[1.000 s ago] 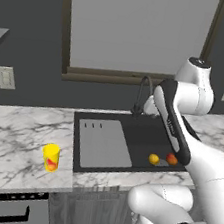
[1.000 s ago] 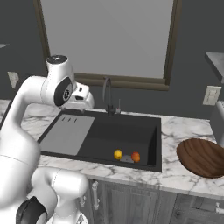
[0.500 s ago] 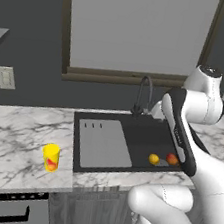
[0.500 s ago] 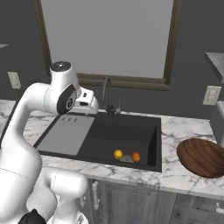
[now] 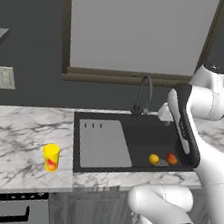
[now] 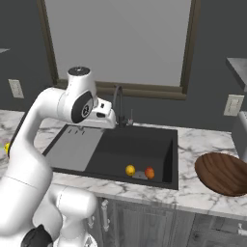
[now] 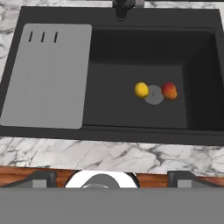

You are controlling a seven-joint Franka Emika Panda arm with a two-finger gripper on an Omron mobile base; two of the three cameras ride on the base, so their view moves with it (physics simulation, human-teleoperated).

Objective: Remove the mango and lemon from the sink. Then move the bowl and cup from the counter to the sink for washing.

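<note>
Lemon (image 7: 141, 89) and mango (image 7: 169, 90) lie in the black sink (image 7: 131, 127), either side of the round drain (image 7: 154, 95). The hand (image 7: 111, 177) hangs above the basin, fingers spread and holding nothing. The yellow cup (image 5: 51, 157) stands on the marble bench (image 5: 14, 140), the wooden bowl (image 6: 225, 172) on the sink's far side.

sink (image 6: 166, 157): black basin set in the white marble table (image 6: 202, 195), grey ribbed drainboard (image 6: 75, 149) on its left side
lemon (image 6: 130, 170): on the basin floor, near the front wall
mango (image 6: 149, 172): just right of the lemon, drain (image 6: 140, 175) between them
bowl (image 6: 224, 173): dark wooden, on the table right of the sink
faucet (image 6: 117, 103): dark arch at the back rim
arm (image 6: 53, 108): white, elbow high in front of the sink, hand end above the sink's middle
</note>
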